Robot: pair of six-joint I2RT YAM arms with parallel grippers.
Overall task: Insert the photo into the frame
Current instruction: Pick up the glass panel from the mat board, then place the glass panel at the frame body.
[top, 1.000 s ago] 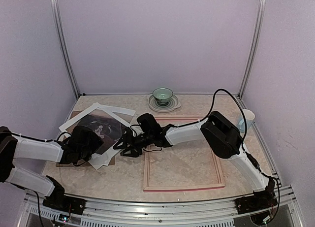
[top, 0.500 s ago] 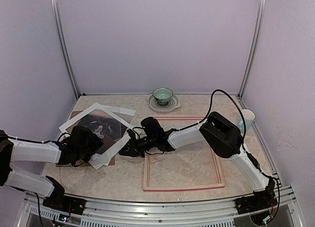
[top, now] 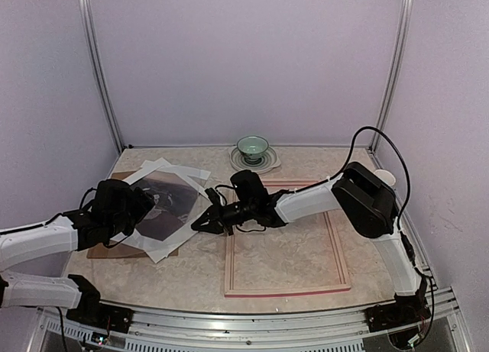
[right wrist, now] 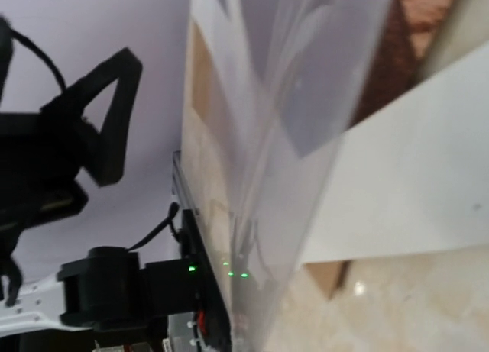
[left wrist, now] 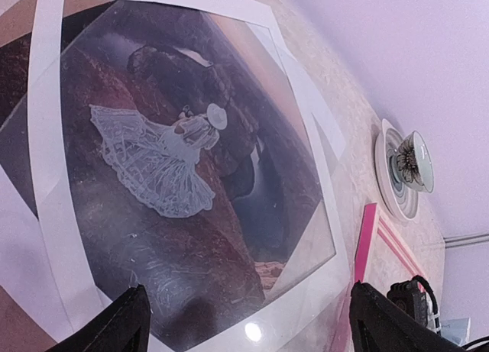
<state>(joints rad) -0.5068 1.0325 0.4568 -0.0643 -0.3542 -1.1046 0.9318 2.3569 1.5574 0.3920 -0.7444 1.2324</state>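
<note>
Right jaws, shifted toward the frame (top: 286,292), clench the clear sheet (right wrist: 306,100); left jaws hang released over the photo (left wrist: 191,214).

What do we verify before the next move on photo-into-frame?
1. Left end effector open above the photo: ok.
2. Right end effector shut at the white mat's edge: ok.
3. What it pinches: cannot tell; a clear sheet fills its wrist view.
4. Photo inside the frame: not ok, it lies to the left of it.
5. Frame lying flat, opening bare: ok.
6. Bowl at the back, apart from frame: ok.
</note>
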